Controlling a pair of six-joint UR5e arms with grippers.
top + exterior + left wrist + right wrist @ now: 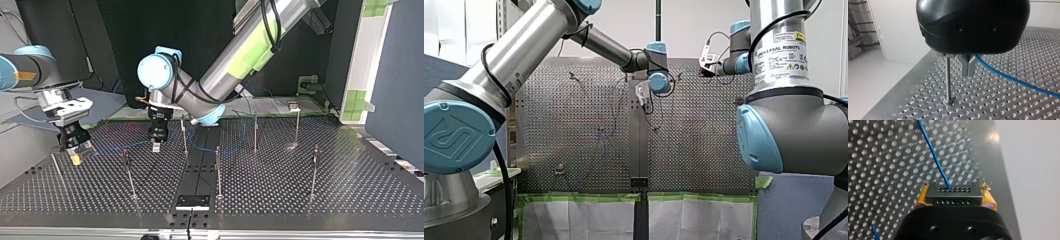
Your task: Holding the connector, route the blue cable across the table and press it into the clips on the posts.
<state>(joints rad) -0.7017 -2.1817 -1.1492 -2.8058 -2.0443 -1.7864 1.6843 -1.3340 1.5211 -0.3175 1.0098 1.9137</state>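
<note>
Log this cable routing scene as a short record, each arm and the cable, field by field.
right end effector: shut on black rectangular connector, yellow pads either side
left end effector: shut on thin blue cable, beside slim metal post
route: cable leaves connector, runs over perforated metal table

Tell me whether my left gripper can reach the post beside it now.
Probably yes. In the left wrist view the post stands close beside my left gripper with nothing between them, and the blue cable runs off on its other side.
</note>
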